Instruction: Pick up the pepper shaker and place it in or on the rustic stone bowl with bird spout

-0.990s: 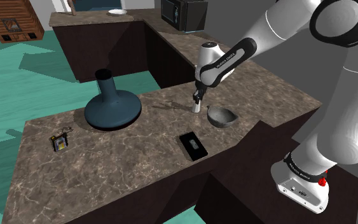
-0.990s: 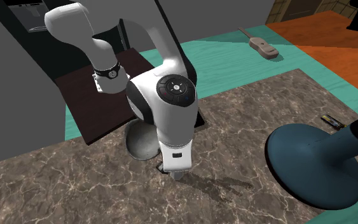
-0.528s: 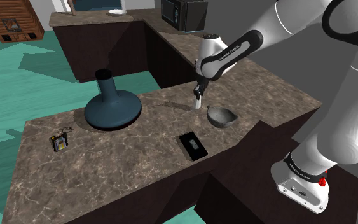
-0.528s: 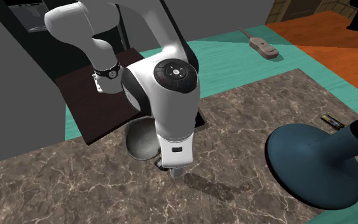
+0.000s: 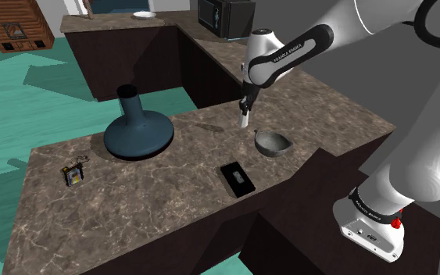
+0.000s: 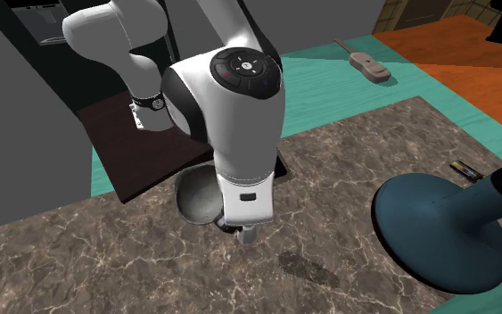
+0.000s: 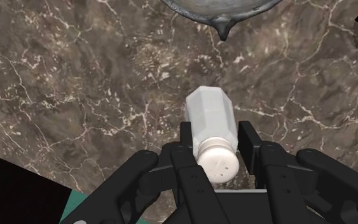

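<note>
The wrist view gives the grip itself: the gripper is closed partway, its two black fingers pressed on either side of the pepper shaker, just under its white, hole-dotted cap. The pale faceted body points down toward the brown marbled counter, and ahead of it lies the edge of the grey bowl, whose spout points back at the shaker. From the shoulder view the wider layout is plain: the shaker hangs under the hand, clear of the counter and just to that view's upper left of the bowl, which stands near the counter's edge. The second exterior view looks at the white arm from the front, so the hand covers most of the shaker; its lower end shows below, with its shadow lying apart from it on the counter and the bowl just behind. By count: one shaker, one bowl, one dark blue wide-based vase, one flat black device, one small yellow-and-black object, and on the far counter one microwave and one white plate; the second exterior view adds one guitar-shaped thing on the teal floor
</note>
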Robot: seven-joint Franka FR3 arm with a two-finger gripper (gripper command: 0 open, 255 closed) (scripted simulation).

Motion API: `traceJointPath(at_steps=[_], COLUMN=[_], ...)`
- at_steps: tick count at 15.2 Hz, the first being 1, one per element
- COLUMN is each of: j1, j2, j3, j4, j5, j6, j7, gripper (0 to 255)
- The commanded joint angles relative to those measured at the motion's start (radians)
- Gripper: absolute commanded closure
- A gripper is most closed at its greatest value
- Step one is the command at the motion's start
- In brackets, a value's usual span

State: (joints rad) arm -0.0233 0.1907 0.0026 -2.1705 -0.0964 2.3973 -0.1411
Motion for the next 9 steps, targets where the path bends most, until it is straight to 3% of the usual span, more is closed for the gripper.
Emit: traceJointPath(at_steps=[1,9], j1=[0.0,0.0], j2=[-0.019,-0.082], j3=[0.001,0.002], j4=[0.006,0.042], j5=[0.002,0.011], j6=[-0.025,-0.125], j7=[-0.003,-0.013], gripper=[255,255])
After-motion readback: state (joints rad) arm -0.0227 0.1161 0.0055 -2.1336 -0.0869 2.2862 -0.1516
